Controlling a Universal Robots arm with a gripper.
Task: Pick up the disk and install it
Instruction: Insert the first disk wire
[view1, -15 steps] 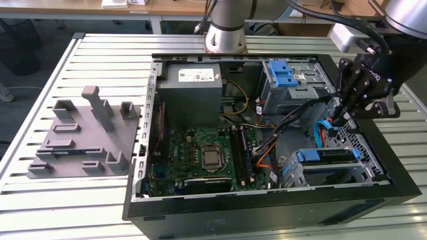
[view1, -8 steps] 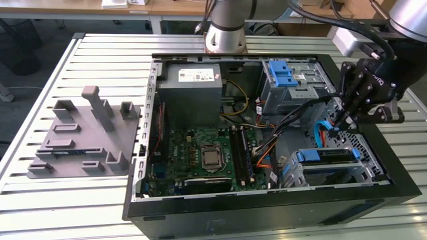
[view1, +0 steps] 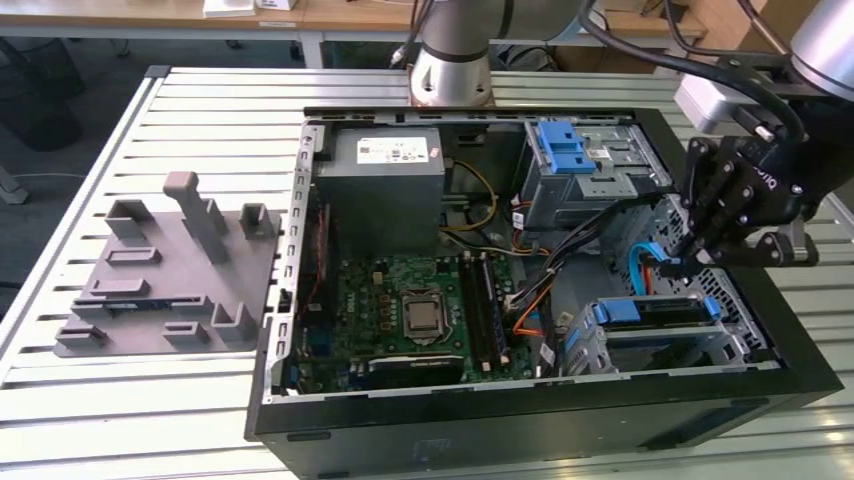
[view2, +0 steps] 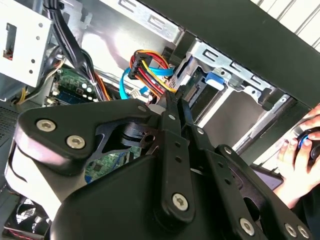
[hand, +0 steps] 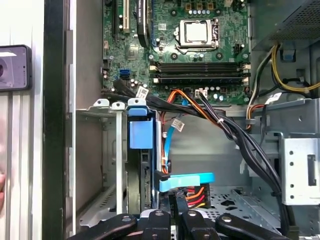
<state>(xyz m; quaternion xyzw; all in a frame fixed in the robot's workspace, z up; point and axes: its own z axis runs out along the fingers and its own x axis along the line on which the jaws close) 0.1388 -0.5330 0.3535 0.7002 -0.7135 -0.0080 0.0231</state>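
Counter (view1: 80, 390) of pale slats carries an open black computer case (view1: 534, 420), with a grey fixture block (view1: 167, 275) lying toward the exterior view's left edge. Inside the case sit the green motherboard (view1: 400, 300) and the grey power-supply box (view1: 384, 190). At the case's corner nearest the exterior view's right, the disk (view1: 650, 312) sits slotted in its silver cage (view1: 667, 345), blue bracket showing. Just above it, the hand (view1: 683, 258) is clenched on the end of a blue cable.
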